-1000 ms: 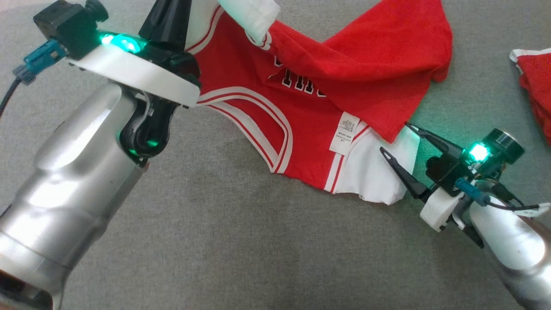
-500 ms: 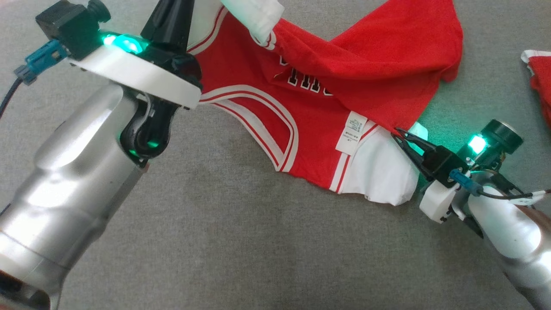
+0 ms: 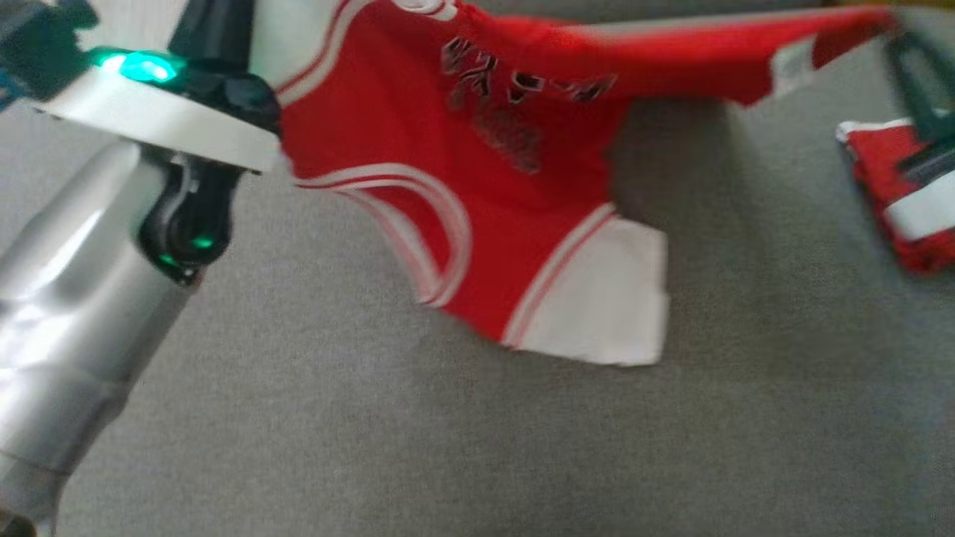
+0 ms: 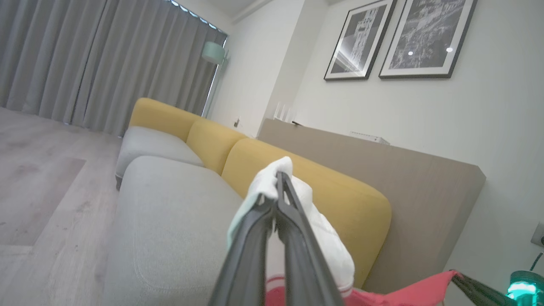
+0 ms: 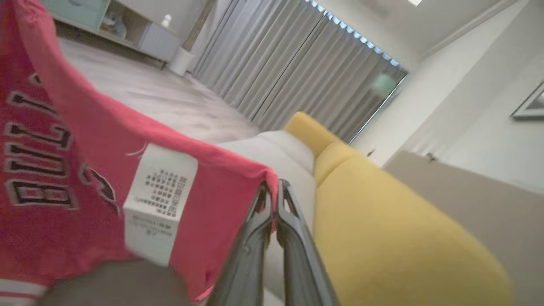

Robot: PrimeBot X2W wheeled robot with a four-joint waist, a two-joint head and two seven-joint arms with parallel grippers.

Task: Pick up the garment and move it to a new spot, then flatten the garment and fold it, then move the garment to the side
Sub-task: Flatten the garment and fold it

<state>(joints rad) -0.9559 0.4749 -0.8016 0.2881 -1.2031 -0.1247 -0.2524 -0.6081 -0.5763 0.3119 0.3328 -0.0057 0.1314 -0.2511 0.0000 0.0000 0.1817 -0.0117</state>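
The garment is a red basketball jersey [image 3: 515,186] with white trim and black lettering. It hangs stretched between my two grippers above the grey sofa cushion [image 3: 373,432], its white lower corner [image 3: 597,306] drooping lowest. In the left wrist view my left gripper [image 4: 278,182] is shut on a bunch of the jersey's white fabric [image 4: 323,238]. In the right wrist view my right gripper [image 5: 274,189] is shut on the red hem beside the white care label [image 5: 159,204]. The head view shows the right gripper [image 3: 903,52] blurred at the upper right, holding that corner.
A second red and white garment [image 3: 895,201] lies folded on the cushion at the right. The sofa's yellow backrest [image 4: 314,187] runs behind the seat, with a wooden floor [image 4: 38,170] beyond its end. My left forearm [image 3: 82,313] takes up the left side of the head view.
My right gripper, open beside the white corner a second ago, shut on the red hem and rose to the upper right. The jersey lifted off the cushion and pulled taut. The head view shifted.
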